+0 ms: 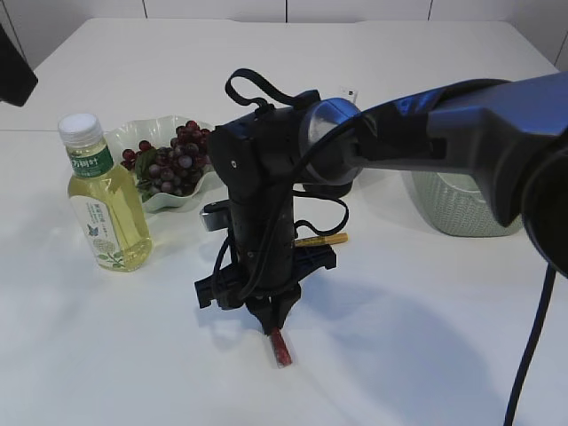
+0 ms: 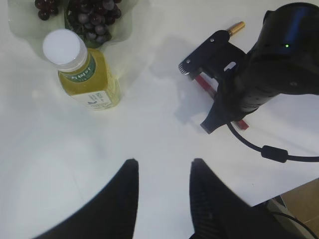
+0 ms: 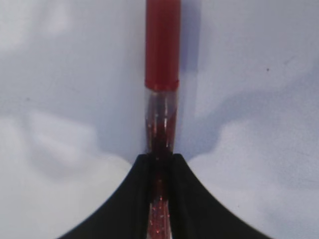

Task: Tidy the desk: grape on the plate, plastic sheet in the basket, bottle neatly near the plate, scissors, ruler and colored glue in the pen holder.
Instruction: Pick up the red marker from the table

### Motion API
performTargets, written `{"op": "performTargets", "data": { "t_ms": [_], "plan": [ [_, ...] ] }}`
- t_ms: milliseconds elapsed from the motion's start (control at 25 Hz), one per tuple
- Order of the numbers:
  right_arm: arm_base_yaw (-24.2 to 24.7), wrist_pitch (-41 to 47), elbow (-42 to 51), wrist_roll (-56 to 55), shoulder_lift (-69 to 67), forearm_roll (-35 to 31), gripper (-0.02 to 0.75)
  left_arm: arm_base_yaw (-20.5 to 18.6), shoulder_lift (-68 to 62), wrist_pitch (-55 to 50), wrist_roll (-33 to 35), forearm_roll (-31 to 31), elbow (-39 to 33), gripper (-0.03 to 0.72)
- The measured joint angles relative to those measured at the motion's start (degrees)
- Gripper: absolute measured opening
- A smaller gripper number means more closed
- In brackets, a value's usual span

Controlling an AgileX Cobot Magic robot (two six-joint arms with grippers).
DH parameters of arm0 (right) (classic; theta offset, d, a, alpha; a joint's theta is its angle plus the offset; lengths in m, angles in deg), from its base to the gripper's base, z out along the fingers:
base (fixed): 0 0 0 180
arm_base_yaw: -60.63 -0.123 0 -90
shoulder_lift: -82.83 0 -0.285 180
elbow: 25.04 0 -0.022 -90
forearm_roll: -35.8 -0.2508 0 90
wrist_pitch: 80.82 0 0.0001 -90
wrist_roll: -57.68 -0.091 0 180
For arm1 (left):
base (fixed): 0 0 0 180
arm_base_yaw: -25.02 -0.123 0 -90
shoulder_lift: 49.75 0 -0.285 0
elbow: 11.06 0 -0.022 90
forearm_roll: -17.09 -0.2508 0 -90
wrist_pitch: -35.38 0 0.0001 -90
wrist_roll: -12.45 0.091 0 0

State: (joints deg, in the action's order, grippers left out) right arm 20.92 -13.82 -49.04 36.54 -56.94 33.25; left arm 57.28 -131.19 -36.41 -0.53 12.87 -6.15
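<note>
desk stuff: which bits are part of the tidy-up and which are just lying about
Part of the job: red glue tube in the right hand, grapes, plate, bottle, basket, gold glue pen.

Just lying about: nothing I can make out.

Lay flat at lower centre of the exterior view: red glitter glue pen (image 1: 281,346), red cap pointing away from the bottom edge, clear barrel pinched between black fingers (image 3: 124,199). Stood upright at left: bottle (image 1: 105,200) of yellow drink, white cap. Sat behind it: dark red grapes (image 1: 173,160) on a pale scalloped plate (image 1: 124,138).
</note>
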Motion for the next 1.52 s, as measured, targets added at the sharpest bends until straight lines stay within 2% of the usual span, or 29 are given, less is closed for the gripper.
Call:
{"op": "performTargets", "data": {
  "t_ms": [480,1040,1240,1520],
  "plan": [
    [0.0,1.0,0.0,2.9,1.7,3.1,0.094,0.0,0.0,0.0,0.0,0.0,0.0,0.253],
    [0.0,1.6,1.4,22.6,7.4,-0.4,0.092,0.0,0.0,0.0,0.0,0.7,0.0,0.253],
    [0.0,-6.7,11.1,26.1,13.0,-0.9,0.092,0.0,0.0,0.0,0.0,1.4,0.0,0.253],
    [0.0,-32.3,29.0,28.4,28.7,-0.5,0.092,0.0,0.0,0.0,0.0,1.5,0.0,0.253]
  ]
}}
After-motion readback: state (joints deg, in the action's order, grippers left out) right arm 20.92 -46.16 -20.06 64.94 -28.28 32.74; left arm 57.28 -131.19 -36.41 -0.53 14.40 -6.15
